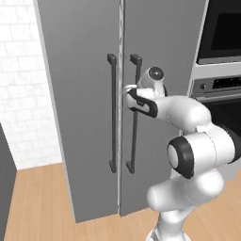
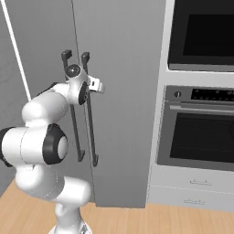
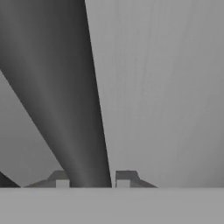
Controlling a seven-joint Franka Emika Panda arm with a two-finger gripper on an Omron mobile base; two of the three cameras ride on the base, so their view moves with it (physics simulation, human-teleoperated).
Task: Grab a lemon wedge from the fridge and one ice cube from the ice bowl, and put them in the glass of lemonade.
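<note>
The white arm's two-finger gripper point(image 3: 92, 181) is pinching the right-hand long dark vertical bar handle point(image 3: 65, 100) of the tall grey two-door fridge point(image 1: 84, 117), jaws nearly closed around it.

The big grey fridge point(image 1: 84, 117) has both doors shut. The white arm reaches up to the right dark handle point(image 1: 134, 113) — its end effector point(image 1: 128, 94) is at that bar.
</note>
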